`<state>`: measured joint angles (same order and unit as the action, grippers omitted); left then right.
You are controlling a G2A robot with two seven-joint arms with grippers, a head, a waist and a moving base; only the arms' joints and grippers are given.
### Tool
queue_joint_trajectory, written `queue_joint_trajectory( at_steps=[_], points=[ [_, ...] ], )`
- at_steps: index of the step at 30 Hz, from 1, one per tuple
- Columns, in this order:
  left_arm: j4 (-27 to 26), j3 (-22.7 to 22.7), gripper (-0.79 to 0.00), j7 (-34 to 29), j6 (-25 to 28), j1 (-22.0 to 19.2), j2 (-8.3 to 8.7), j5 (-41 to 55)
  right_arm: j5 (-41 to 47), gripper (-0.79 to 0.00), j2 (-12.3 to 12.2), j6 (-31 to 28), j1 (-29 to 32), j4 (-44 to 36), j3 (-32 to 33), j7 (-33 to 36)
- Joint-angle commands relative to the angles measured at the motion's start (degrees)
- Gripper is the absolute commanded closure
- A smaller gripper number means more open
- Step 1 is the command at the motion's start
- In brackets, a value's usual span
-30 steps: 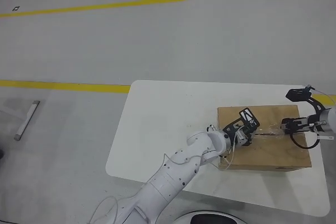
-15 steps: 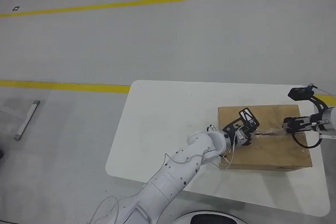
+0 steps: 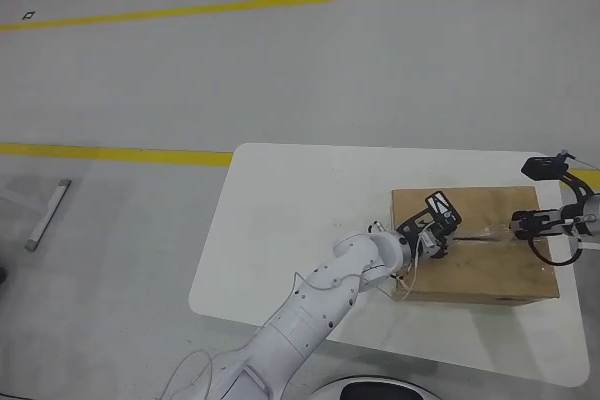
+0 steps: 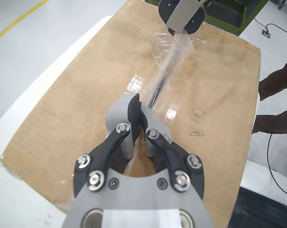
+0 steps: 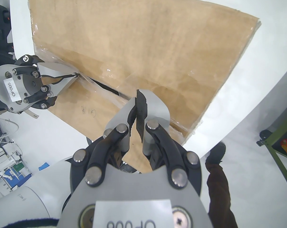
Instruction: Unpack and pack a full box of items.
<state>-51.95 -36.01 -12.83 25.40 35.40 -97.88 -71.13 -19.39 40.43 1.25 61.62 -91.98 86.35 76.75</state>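
White table (image 3: 280, 220), grey floor (image 3: 130, 80): left tool (image 4: 135, 97) and right tool (image 5: 139, 94) each pinch tape (image 4: 165, 65) on box (image 3: 480, 280).

The box (image 3: 475, 275) takes up the desk's (image 3: 290, 220) three o'clock half. Above its seam a tape strand (image 3: 485, 233) runs taut between the left pincer (image 3: 448, 236) and right pincer (image 3: 518, 222), barring the way; open desk lies at nine o'clock.

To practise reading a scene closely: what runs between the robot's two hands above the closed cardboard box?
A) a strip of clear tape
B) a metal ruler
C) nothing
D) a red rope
A: a crumpled strip of clear tape stretches from the left hand to the right hand along the seam of the box.
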Motion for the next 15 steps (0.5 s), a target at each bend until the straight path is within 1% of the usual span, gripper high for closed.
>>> queue_joint_trajectory(
  at_steps=[1, 15],
  points=[
    [0.1, -0.1, 0.0, -0.1, 0.1, 0.0, -0.06, -0.2, 0.1, 0.0, -0.1, 0.0, 0.3, 0.0, 0.4, 0.1],
    [0.3, -1.0, 0.0, 0.1, 0.1, 0.7, -0.44, -1.0, 0.8, 0.0, -0.8, -0.1, 2.3, -0.1, 3.0, 0.4]
  ],
)
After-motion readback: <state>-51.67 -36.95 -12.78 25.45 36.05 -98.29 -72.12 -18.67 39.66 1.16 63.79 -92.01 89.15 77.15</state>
